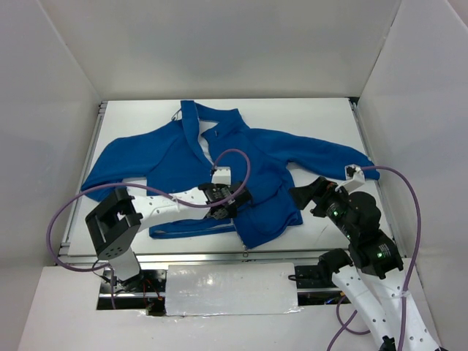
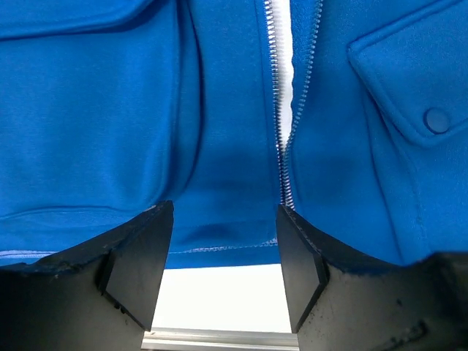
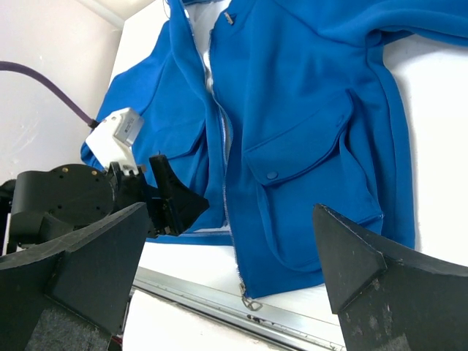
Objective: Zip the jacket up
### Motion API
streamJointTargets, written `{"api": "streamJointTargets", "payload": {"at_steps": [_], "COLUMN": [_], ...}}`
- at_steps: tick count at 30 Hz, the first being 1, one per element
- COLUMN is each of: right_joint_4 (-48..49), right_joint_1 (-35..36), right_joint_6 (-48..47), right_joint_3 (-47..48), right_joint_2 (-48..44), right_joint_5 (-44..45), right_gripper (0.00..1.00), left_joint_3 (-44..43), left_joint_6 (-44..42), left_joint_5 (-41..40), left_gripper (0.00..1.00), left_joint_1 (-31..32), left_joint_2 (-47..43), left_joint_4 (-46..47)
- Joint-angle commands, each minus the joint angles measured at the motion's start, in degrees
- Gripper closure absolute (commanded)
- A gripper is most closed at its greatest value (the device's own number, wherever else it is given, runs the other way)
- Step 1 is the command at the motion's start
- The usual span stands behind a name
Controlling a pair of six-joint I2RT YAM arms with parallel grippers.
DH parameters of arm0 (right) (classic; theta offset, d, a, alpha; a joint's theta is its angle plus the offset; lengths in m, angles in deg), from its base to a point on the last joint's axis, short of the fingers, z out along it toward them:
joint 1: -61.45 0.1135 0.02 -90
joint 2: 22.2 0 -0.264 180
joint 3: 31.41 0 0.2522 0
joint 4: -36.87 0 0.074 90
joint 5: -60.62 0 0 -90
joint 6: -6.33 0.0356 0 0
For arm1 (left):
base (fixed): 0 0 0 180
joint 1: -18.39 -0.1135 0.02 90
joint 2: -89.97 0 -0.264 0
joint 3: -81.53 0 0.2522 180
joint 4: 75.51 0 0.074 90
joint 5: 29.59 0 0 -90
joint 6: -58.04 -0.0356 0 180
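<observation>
The royal-blue jacket (image 1: 241, 157) lies front up on the white table, collar at the back, its pale zipper (image 3: 227, 183) open down the middle. The right front panel hangs lower, with the metal slider and pull (image 3: 246, 295) at its bottom corner by the table's front rail. My left gripper (image 1: 219, 213) is open and empty over the hem of the left panel; the zipper teeth (image 2: 281, 131) run just above its right finger (image 2: 300, 263). My right gripper (image 1: 303, 196) is open and empty, right of the jacket's lower right edge.
A metal rail (image 3: 219, 296) runs along the table's front edge. White walls close in the table on three sides. Purple cables (image 1: 241, 164) loop over the jacket and beside the right arm. A flap pocket with a snap (image 2: 437, 119) is right of the zipper.
</observation>
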Motion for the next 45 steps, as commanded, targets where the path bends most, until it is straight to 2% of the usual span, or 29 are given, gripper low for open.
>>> {"api": "streamJointTargets", "payload": {"at_steps": [1,8,20,31,34,39,41,43,45], "right_joint_4": [1.87,2.66,1.87,2.31,2.48,2.39,2.39,2.13,2.13], "right_joint_1": [0.2,0.2,0.2,0.2,0.2,0.2,0.2,0.2,0.2], "right_joint_6": [-1.03,-0.94,-1.29,-1.2,-1.11,-1.2,-1.29,-1.38,-1.38], "right_joint_3": [-0.92,-1.63,-1.45,-1.45,-1.71,-1.8,-1.8,-1.71,-1.8], "right_joint_2": [-0.37,0.07,-0.63,-0.1,0.07,-0.01,-0.01,-0.1,-0.28], "right_joint_5": [-0.44,-1.06,-0.44,-0.97,-1.06,-1.15,-1.06,-0.88,-0.79], "right_gripper": [0.0,0.0,0.0,0.0,0.0,0.0,0.0,0.0,0.0], "left_joint_3": [0.78,2.19,3.51,6.24,6.41,6.5,6.67,6.85,6.85], "left_joint_6": [2.62,2.45,4.03,3.07,2.8,2.8,2.8,2.62,2.45], "left_joint_5": [0.6,3.24,1.05,3.24,3.15,3.33,3.33,3.5,3.77], "left_gripper": [0.29,0.29,0.32,0.34,0.42,0.61,0.64,0.73,0.78], "left_joint_1": [0.21,0.21,0.21,0.21,0.21,0.21,0.21,0.21,0.21], "left_joint_2": [1.02,2.78,4.19,4.02,3.31,3.22,3.31,3.31,3.31], "left_joint_4": [1.53,4.25,2.85,7.15,7.59,7.86,7.86,7.94,8.21]}}
